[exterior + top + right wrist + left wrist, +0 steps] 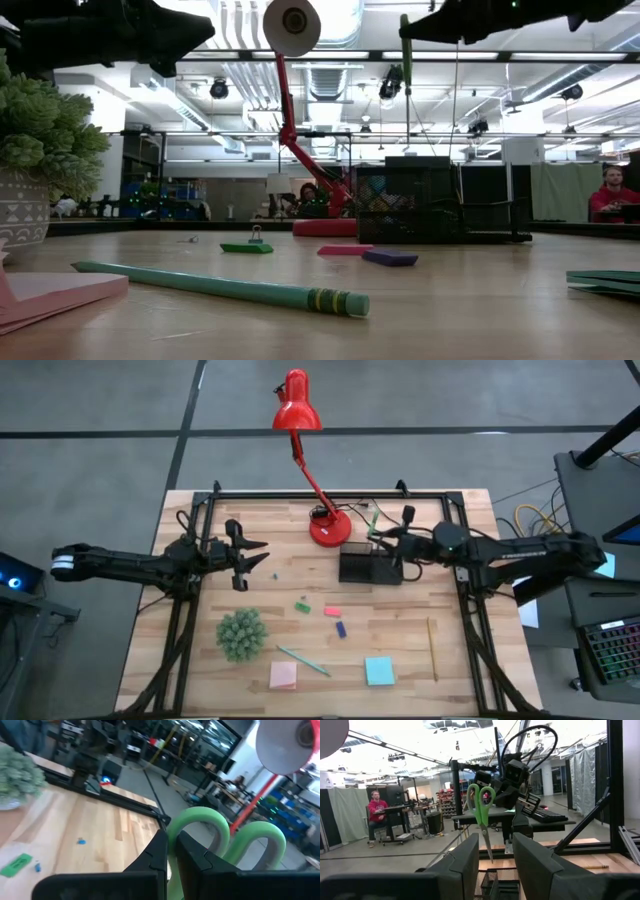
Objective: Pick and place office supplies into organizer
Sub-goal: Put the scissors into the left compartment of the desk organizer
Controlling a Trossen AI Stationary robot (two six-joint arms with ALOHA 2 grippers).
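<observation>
Wooden table under my two arms, scissors held above the organizer.

My right gripper has its jaws pinching the green-handled scissors, which hang blades-down over the black organizer, just beside the red lamp base. My left gripper hovers with jaws spread, holding nothing, well apart at the table's left. On the table lie small green, red-pink and purple pieces, then the teal pencil, pink pad, light-blue pad and pencil. I see a fuzzy green potted plant near the teal pencil.
</observation>
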